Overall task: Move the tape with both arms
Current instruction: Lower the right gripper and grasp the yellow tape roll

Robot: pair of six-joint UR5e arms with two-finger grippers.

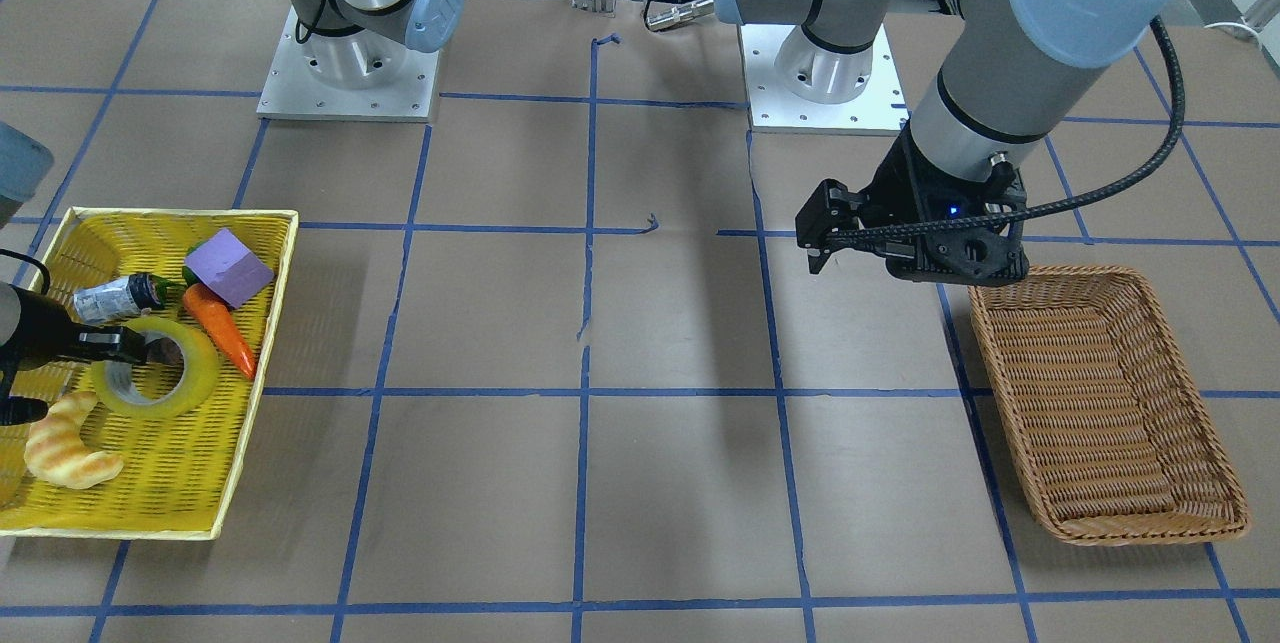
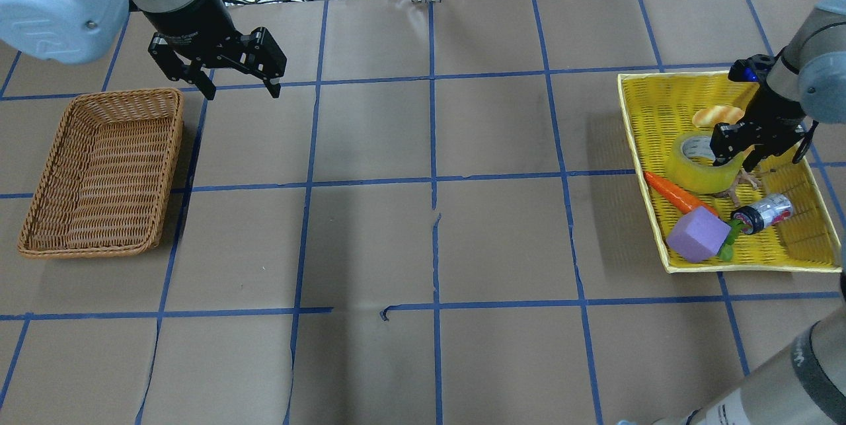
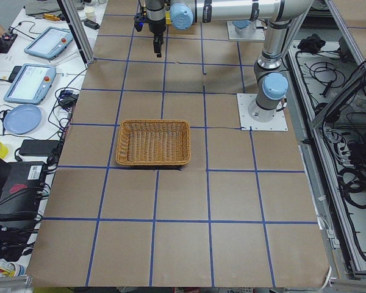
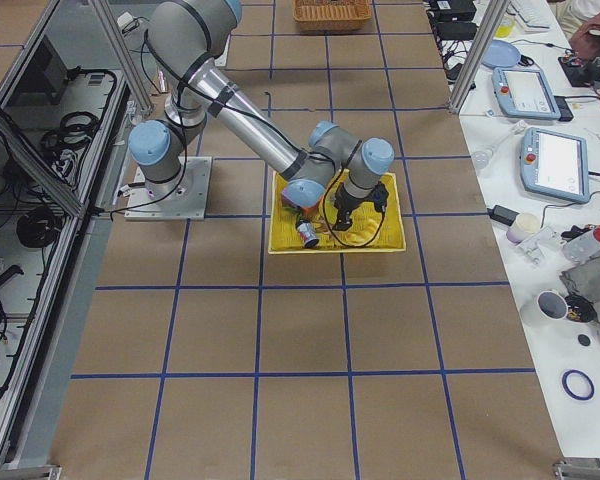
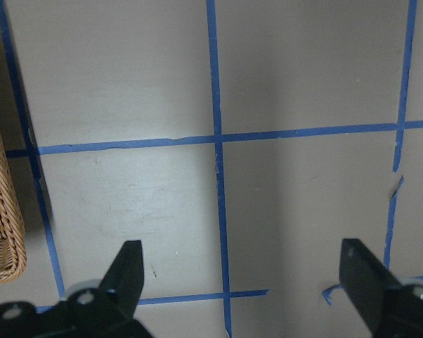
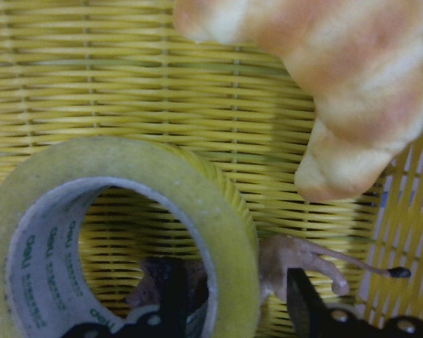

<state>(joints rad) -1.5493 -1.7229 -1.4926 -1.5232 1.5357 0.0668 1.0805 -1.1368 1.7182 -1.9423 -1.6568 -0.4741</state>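
The tape (image 2: 694, 170), a yellow-green roll with a grey core, lies in the yellow basket (image 2: 636, 122) at the table's right end. My right gripper (image 2: 735, 162) is down on it with the jaws open. In the right wrist view one finger (image 6: 173, 289) is inside the core and the other finger (image 6: 299, 299) is outside, with the tape's wall (image 6: 229, 218) between them. The tape also shows in the front view (image 1: 203, 373) with the right gripper (image 1: 140, 351) on it. My left gripper (image 2: 242, 91) is open and empty above the table, beside the wicker basket (image 2: 99, 174).
The yellow basket also holds a croissant (image 2: 717, 114), a carrot (image 2: 677, 193), a purple block (image 2: 697, 236) and a small can (image 2: 767, 208). A small tan toy figure (image 6: 296, 257) lies beside the tape. The wicker basket is empty.
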